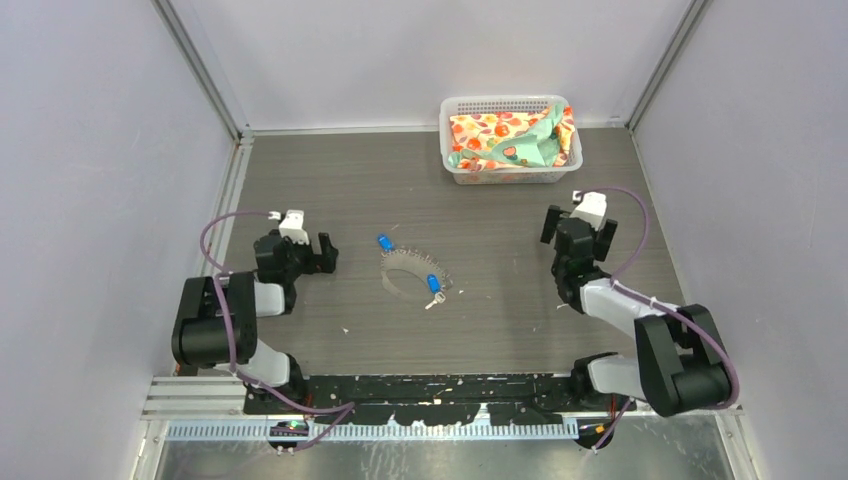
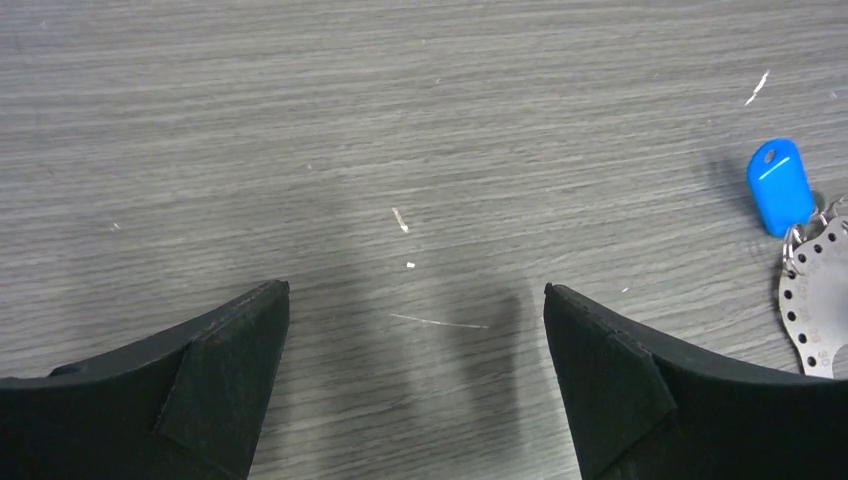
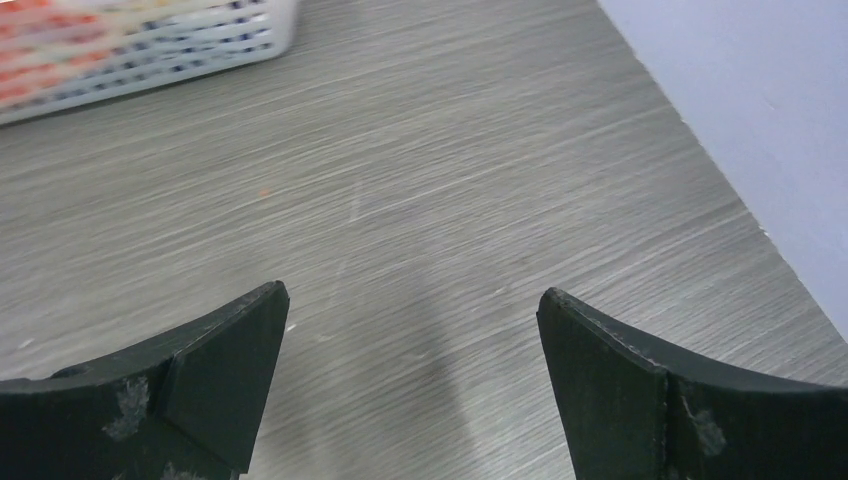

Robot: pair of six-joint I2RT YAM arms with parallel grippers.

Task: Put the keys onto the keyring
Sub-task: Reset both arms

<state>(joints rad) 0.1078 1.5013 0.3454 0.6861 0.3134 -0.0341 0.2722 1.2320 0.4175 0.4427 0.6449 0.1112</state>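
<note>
left gripper (image 2: pixel 415 300): jaws apart, empty, left of keyring (image 1: pixel 405 272) | right gripper (image 3: pixel 412 300): jaws apart, empty, well right, near basket (image 1: pixel 510 177) | far key (image 1: pixel 385 241), near key (image 1: pixel 433 283): lay touching keyring mid-table, apparently threaded, hence both arms stood clear

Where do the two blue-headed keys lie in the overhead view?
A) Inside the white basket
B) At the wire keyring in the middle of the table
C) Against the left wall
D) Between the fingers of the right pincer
B: the keys lie at the edge of the keyring in mid-table, well apart from the basket.
</note>
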